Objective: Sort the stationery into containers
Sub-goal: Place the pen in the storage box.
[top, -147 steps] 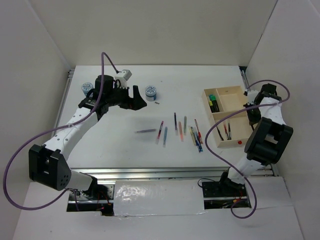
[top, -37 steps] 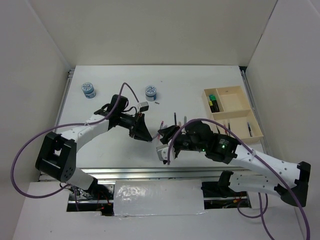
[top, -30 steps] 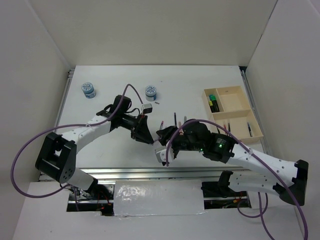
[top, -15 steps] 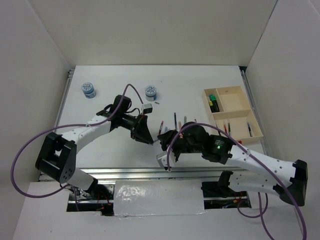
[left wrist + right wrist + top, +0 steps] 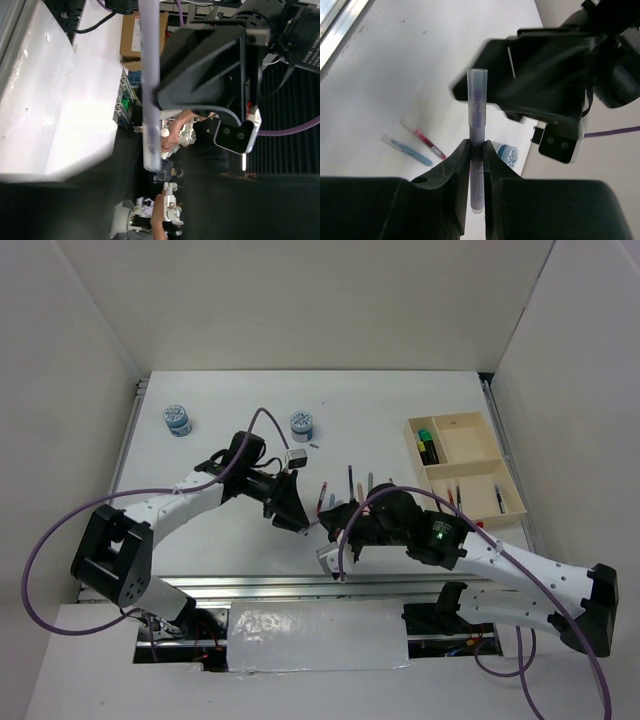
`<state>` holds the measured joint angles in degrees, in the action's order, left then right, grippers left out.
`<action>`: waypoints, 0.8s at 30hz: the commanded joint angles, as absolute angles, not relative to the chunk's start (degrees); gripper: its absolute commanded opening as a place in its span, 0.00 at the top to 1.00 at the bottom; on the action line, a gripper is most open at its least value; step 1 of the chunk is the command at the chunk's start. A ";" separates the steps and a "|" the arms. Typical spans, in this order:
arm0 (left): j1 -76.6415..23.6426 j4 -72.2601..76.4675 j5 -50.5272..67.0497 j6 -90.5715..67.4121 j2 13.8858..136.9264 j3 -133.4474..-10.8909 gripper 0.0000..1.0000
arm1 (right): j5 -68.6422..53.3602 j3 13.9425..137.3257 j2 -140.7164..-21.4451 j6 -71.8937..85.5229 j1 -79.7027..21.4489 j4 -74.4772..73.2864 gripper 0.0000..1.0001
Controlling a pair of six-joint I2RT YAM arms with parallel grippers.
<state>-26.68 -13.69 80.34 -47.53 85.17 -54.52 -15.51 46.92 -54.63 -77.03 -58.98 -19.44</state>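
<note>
- right claw (image 5: 476, 148) is clamped on a see-through grey-purple pen (image 5: 476, 100), pinched near the middle of the barrel, so about half of it sticks out past the fingertips
- that pen is up in the air over the bench (image 5: 400, 390), not touching it
- left claw (image 5: 292, 510) sits right at the pen's far end, just beside the right claw near the middle front of the bench. It's apart, not gripping
- under the held pen, a red pen (image 5: 425, 137) and a blue pen (image 5: 406, 149) lie flat on the bench, side by side
- a few more loose pens (image 5: 350, 480) are just behind the claws
- two blue-white pots (image 5: 178, 419) are at the back left of the bench, well apart from each other
- wooden tray (image 5: 470, 440) is over on the right: green and yellow highlighters (image 5: 428, 445) in its back left compartment, a few pens (image 5: 455, 497) in the front one
</note>
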 commanded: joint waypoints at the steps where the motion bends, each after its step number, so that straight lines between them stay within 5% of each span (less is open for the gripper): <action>1: -26.98 -16.67 82.54 -43.70 82.09 -56.60 0.18 | -14.59 46.40 -53.18 -76.91 -57.92 -18.80 0.98; 2: -26.20 -18.53 79.75 -42.38 81.74 -57.21 0.01 | -14.59 46.58 -52.56 -76.64 -57.66 -19.77 0.99; 10: -15.31 -18.38 58.13 -36.13 72.88 -56.78 0.01 | -10.90 48.86 -45.71 -59.02 -51.43 -27.59 1.00; 13: -11.60 -14.66 48.63 -26.52 67.24 -58.51 0.01 | -9.67 52.55 -47.36 -43.45 -40.11 -35.48 1.00; 18: -10.20 -17.74 35.62 -14.70 65.91 -64.67 0.01 | -20.64 56.06 -52.46 -33.75 -4.01 -42.09 1.00; 24: -3.00 -13.50 37.69 -14.31 66.28 -65.86 0.01 | -27.50 59.67 -67.21 -33.49 24.66 -47.02 1.00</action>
